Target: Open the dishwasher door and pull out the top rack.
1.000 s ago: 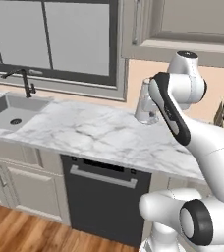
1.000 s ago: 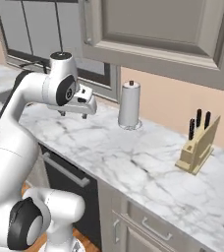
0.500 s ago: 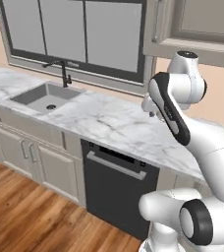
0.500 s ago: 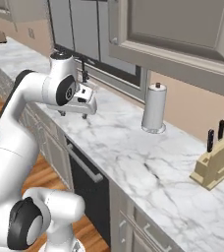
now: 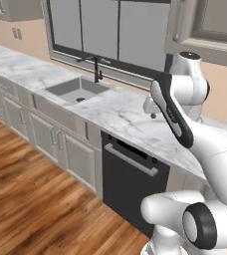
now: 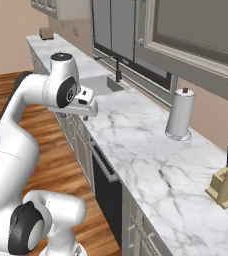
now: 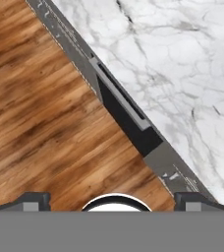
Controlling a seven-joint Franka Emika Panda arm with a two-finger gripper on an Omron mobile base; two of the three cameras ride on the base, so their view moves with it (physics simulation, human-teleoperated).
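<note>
One closed dishwasher door [image 5: 131, 187] is sitting under the marble table [image 5: 120, 112], at six o'clock from the pincer [image 6: 84, 116] hovering above, fingers spread apart. Lowering squarely onto the silver handle [image 5: 131, 160] seems wisest.

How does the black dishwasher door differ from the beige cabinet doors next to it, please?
The flat black-charcoal dishwasher door is dark and plain; the beige panelled cabinet doors are light and framed. The dishwasher door carries one long horizontal silver bar handle; the cabinet doors have short vertical handles. All are shut, under the same white marble counter.
</note>
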